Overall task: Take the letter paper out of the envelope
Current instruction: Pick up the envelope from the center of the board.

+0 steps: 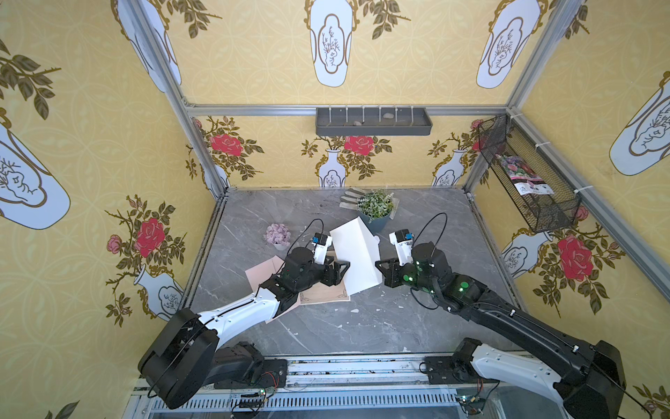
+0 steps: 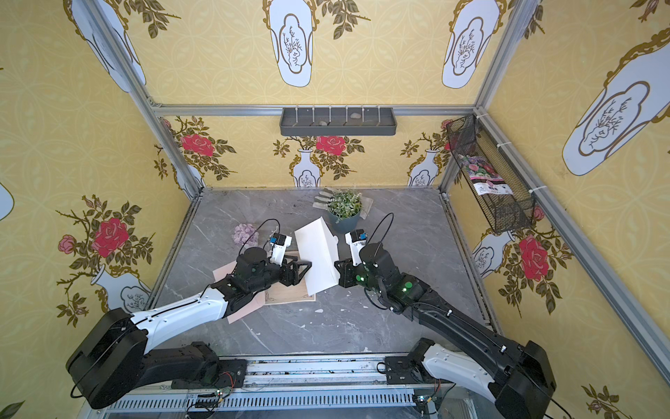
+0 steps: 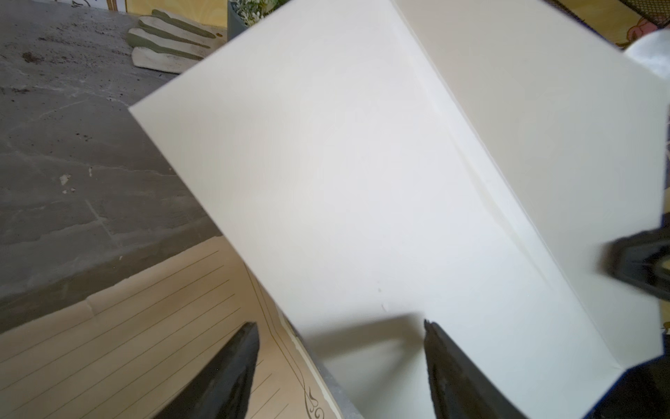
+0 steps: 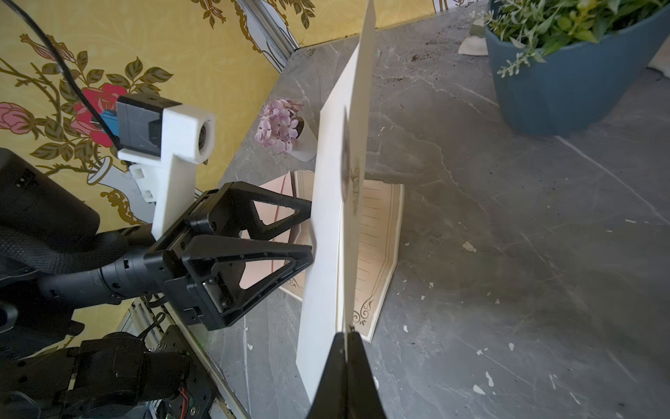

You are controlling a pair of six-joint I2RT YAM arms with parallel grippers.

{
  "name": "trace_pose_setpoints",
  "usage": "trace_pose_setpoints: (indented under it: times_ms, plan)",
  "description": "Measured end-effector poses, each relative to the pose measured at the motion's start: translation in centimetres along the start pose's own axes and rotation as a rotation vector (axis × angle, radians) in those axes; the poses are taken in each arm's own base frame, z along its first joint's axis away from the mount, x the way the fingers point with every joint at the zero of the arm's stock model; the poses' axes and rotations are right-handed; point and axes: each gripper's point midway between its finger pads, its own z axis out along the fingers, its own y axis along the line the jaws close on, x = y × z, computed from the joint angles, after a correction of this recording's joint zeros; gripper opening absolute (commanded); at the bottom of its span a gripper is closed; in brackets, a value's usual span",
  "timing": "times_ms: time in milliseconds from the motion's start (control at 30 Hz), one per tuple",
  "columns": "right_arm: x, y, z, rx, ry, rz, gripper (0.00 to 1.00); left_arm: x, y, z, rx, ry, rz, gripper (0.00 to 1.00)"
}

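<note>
A white envelope (image 1: 357,254) (image 2: 319,261) (image 3: 362,163) (image 4: 330,235) hangs tilted above the table, and my right gripper (image 1: 379,272) (image 2: 337,272) (image 4: 347,332) is shut on its right edge. The letter paper (image 1: 326,292) (image 2: 290,293) (image 3: 145,326) (image 4: 377,254), tan with ruled lines and an ornate border, lies flat on the table below the envelope and outside it. My left gripper (image 1: 342,272) (image 2: 308,270) (image 3: 340,323) (image 4: 311,232) is open at the envelope's left side, tips close to it, with nothing clamped between them.
A pink sheet (image 1: 263,272) (image 2: 224,270) lies under my left arm. Behind stand a blue potted plant (image 1: 375,208), garden gloves (image 1: 350,198) and a small pot of lilac flowers (image 1: 278,235). A wire basket (image 1: 525,174) hangs on the right wall.
</note>
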Motion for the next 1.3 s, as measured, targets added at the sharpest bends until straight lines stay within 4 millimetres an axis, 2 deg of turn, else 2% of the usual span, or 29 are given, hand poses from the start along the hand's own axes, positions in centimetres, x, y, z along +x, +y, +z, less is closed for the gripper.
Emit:
trace_pose_setpoints:
  times_ms: [300,467,733,967,1067,1167,1300]
  plan:
    - [0.1,0.3,-0.2,-0.018,-0.006,-0.003,0.0,-0.2,0.0,-0.3,-0.002,-0.012,0.002,0.77]
    - [0.4,0.2,-0.3,-0.029,-0.02,-0.005,0.0,0.3,-1.0,-0.5,0.07,-0.02,-0.004,0.77]
    - [0.5,0.3,-0.6,-0.055,-0.043,-0.01,0.0,-0.3,-2.6,-1.0,0.16,-0.062,0.016,0.77]
    - [1.7,-0.3,0.6,-0.045,-0.01,-0.005,0.0,-0.7,-3.7,-1.7,0.221,-0.094,0.035,0.67]
    - [1.6,-0.1,1.0,-0.06,-0.008,-0.002,0.0,-1.1,-4.2,-1.8,0.244,-0.107,0.043,0.53]
    - [1.6,0.0,1.1,-0.065,-0.007,-0.002,0.0,-1.1,-4.3,-1.9,0.25,-0.107,0.037,0.28]
    - [1.3,0.2,1.1,-0.071,-0.019,0.003,0.0,-1.2,-4.6,-2.1,0.265,-0.11,0.04,0.05]
